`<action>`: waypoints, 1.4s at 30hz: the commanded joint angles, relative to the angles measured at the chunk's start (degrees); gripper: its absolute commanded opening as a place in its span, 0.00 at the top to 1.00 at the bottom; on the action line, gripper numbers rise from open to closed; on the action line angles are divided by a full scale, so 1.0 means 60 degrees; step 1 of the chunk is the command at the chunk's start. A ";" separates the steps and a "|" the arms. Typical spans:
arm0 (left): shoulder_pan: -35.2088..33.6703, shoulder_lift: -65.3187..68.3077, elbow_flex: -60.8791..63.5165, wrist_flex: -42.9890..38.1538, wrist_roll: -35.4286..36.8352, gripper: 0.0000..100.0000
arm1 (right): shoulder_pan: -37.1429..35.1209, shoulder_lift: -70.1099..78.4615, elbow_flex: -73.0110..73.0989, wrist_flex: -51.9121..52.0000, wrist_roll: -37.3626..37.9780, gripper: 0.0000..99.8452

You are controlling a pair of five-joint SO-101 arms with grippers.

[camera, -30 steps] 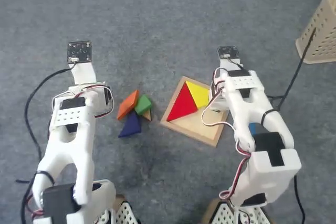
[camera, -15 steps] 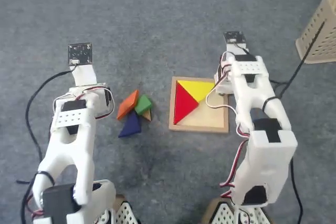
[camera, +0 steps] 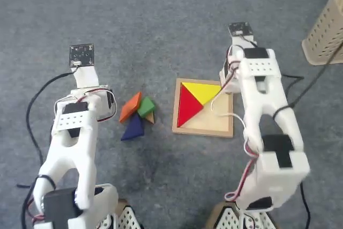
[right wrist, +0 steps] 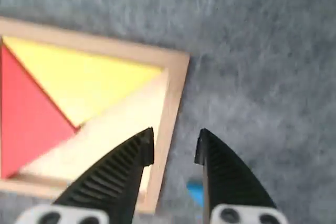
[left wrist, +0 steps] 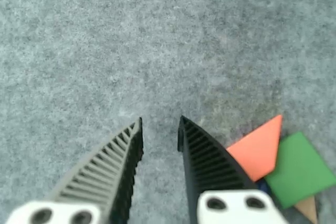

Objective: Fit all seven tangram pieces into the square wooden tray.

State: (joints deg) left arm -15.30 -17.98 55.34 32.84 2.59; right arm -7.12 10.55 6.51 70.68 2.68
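The square wooden tray (camera: 204,131) lies right of centre with a red triangle (camera: 187,106) and a yellow triangle (camera: 203,91) in it. Orange (camera: 130,107), green (camera: 146,106), blue (camera: 133,127) and small brown (camera: 151,117) pieces cluster left of it. My right gripper (right wrist: 174,141) is open above the tray's rim (right wrist: 177,77), one finger over its bare floor and one over carpet. A light blue piece (right wrist: 195,192) peeks out beneath it. My left gripper (left wrist: 159,125) is open over bare carpet, beside the orange piece (left wrist: 258,148) and green piece (left wrist: 299,167).
Grey carpet covers the whole table. A perforated wooden object (camera: 327,28) stands at the far right edge. The left arm (camera: 75,127) stretches along the left side, the right arm (camera: 265,105) along the tray's right side. Cables trail beside both arms.
The tray has turned from a diamond pose to square with the table. The right arm has stretched farther away and straightened. The left arm has kept still.
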 commanded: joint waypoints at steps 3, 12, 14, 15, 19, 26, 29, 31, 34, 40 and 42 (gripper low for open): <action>0.0615 -0.0396 -0.0842 0.1846 -0.1348 0.89 | 0.0769 -0.3099 0.2989 -0.0681 0.0234 0.94; 0.2418 -0.0396 -0.2454 0.4733 -0.2183 0.89 | 0.3055 -0.6850 0.8864 -0.2777 0.2652 0.97; 0.2769 -0.0381 -0.2703 0.4908 -0.1846 0.89 | 0.3377 -0.7245 0.9670 -0.3158 0.3165 0.97; 0.2974 -0.0337 -0.2762 0.4894 -0.1597 0.89 | 0.3465 -0.7348 0.9978 -0.3319 0.3311 0.97; 0.3795 0.0806 -0.3319 0.4894 -0.0703 0.89 | 0.3495 -0.7465 1.0725 -0.3773 0.3473 0.97; 0.3941 0.2886 -0.4564 0.4894 -0.0161 0.88 | 0.3509 -0.7509 1.0769 -0.3817 0.3473 0.97; 0.3912 0.3165 -0.4549 0.4762 0.0044 0.88 | 0.3509 -0.7509 1.0784 -0.3832 0.3473 0.97; 0.3897 0.3282 -0.4505 0.4586 0.0059 0.86 | 0.3509 -0.7509 1.0784 -0.3832 0.3473 0.97; 0.3795 0.3253 -0.4520 0.4571 0.0073 0.84 | 0.3509 -0.7509 1.0784 -0.3817 0.3473 0.97; 0.3150 0.2330 -0.4139 0.4249 0.0029 0.84 | 0.3509 -0.7495 1.0549 -0.3802 0.3429 0.96; 0.3121 0.1700 -0.3626 0.4073 0.0015 0.84 | 0.3509 -0.7407 1.0066 -0.3524 0.3399 0.92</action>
State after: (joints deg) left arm 4.22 -0.57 31.69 59.56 2.33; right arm 13.19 -32.62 71.38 48.62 22.55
